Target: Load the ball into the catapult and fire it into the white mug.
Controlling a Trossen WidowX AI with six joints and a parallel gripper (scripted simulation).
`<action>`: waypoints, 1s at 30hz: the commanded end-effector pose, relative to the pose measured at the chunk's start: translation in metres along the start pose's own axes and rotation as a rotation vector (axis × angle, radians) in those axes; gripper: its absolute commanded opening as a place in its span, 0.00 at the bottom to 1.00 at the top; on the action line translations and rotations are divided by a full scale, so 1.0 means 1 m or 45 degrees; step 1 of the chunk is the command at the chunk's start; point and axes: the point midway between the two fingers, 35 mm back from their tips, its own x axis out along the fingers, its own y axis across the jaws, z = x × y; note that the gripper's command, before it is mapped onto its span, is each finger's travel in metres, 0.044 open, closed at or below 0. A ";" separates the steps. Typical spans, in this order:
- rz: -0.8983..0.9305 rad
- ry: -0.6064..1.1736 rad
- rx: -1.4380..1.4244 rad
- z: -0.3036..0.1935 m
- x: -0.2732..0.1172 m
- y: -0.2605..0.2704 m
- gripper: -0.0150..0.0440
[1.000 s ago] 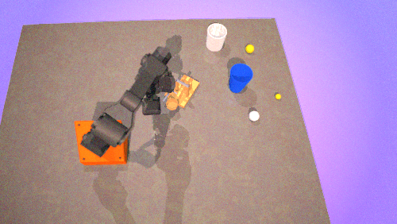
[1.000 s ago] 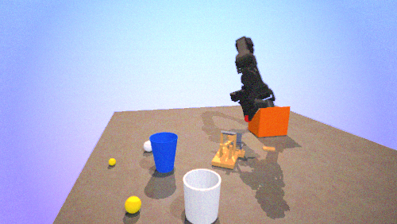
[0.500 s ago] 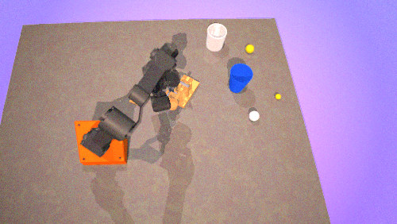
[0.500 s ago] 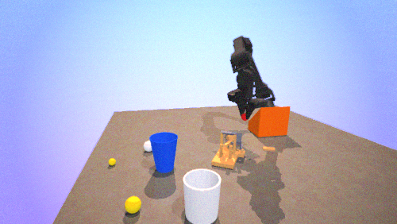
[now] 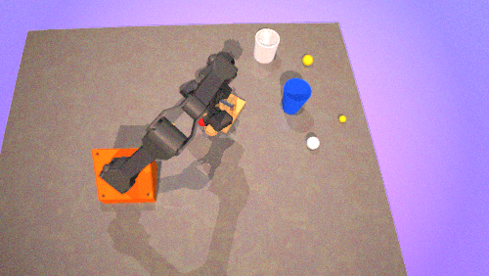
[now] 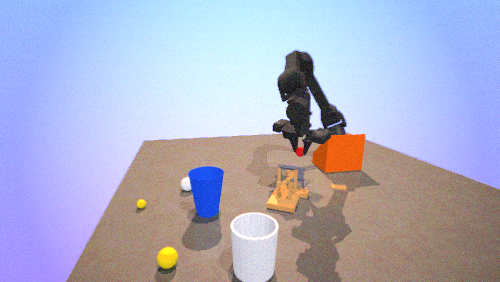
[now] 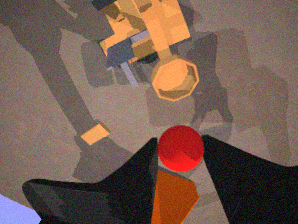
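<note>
Above the table (image 5: 313, 210) (image 6: 410, 225), near the cup end of the wooden catapult (image 5: 237, 109) (image 6: 283, 204) (image 7: 175, 30), I have the red ball (image 5: 201, 122) (image 6: 300, 151) (image 7: 180, 148) gripped between the fingertips of my gripper (image 5: 204, 120) (image 6: 300, 150) (image 7: 178, 141). The ball is round, plain and bright red, darker on one part. The catapult cup (image 5: 211, 130) (image 7: 175, 79) is eight-sided and holds no ball. The white mug (image 5: 265, 49) (image 6: 254, 250) stands upright near the far table edge in the top view. Between it and the catapult there is open room, with the blue cup (image 5: 295, 97) (image 6: 206, 192) to one side.

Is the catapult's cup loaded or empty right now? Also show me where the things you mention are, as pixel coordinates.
Empty: the wrist view shows bare wood inside the cup (image 7: 176, 76), and the red ball (image 5: 201, 122) (image 6: 300, 151) (image 7: 180, 148) is gripped between the tool's fingertips.
</note>
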 end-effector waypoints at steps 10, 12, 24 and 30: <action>-0.030 0.160 -0.451 0.029 0.018 -0.009 0.25; -0.030 0.162 -0.456 0.029 0.019 -0.009 0.25; -0.031 0.163 -0.456 0.032 0.034 -0.009 0.25; -0.031 0.163 -0.456 0.032 0.035 -0.009 0.25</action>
